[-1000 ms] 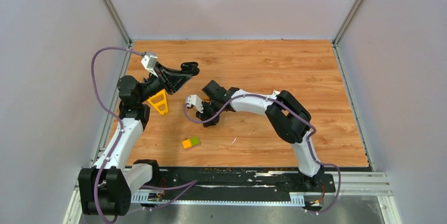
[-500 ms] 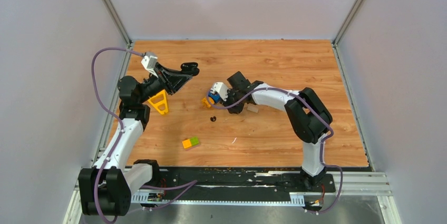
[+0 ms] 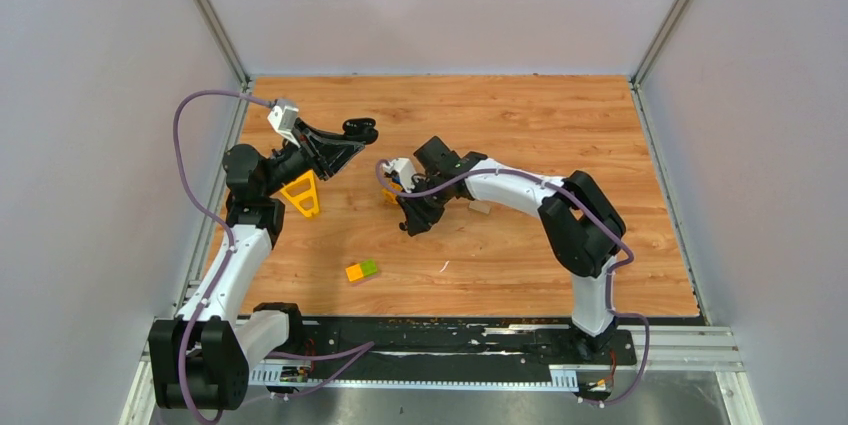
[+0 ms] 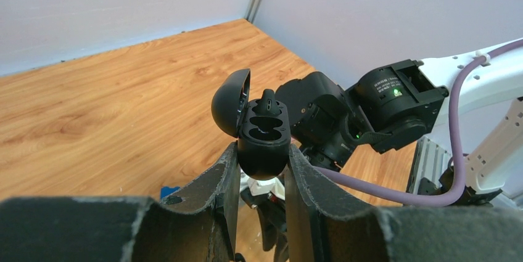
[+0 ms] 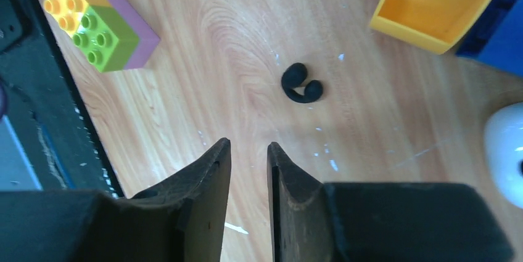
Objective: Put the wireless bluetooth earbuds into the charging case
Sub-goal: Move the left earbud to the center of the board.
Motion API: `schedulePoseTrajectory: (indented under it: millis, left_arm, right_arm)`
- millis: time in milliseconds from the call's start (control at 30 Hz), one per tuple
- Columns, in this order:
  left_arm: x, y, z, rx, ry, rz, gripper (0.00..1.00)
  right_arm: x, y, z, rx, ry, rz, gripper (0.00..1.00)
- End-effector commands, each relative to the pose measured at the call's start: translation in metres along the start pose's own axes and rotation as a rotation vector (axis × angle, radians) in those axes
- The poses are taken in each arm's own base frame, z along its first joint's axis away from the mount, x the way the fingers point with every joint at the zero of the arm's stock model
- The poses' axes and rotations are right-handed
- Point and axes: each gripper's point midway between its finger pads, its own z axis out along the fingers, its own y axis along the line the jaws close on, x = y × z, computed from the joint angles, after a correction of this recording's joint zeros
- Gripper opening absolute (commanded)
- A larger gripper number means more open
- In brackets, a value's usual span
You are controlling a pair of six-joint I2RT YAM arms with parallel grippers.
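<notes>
Right gripper (image 5: pixel 247 151) has swung back down-left since half a second ago and now hangs over the loose black earbud (image 5: pixel 302 83), jaws a narrow slit apart and empty.
The green-yellow toy block (image 5: pixel 102 24) is upper left in the right wrist view. The earbud lies on the table (image 3: pixel 600 125) just past the fingertips, untouched. The yellow hollow block (image 5: pixel 432 3) is upper right. Left gripper (image 4: pixel 262 151) is unmoved, clamped on the lid-open charging case (image 4: pixel 264 139).
</notes>
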Motion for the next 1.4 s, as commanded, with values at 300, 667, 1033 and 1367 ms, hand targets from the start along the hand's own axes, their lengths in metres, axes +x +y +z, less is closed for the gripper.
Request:
schedulePoseTrajectory:
  millis: [300,667,1033,1367]
  left_arm:
    - [-0.009,0.003,0.002,-0.002,-0.020,0.014,0.00]
    - [-0.008,0.007,0.004,-0.006,-0.017,0.008,0.00]
    - [-0.006,0.008,0.004,-0.007,-0.015,0.005,0.00]
    - [-0.006,0.009,0.004,-0.010,-0.018,0.001,0.00]
  right_arm:
    - [-0.031,-0.018,0.025,0.071,-0.040,0.290,0.24]
    - [-0.026,-0.036,0.037,0.140,-0.012,0.309,0.20]
    - [-0.035,-0.057,0.032,0.262,-0.015,0.257,0.31]
    - [-0.038,-0.056,0.025,0.274,-0.031,0.200,0.39]
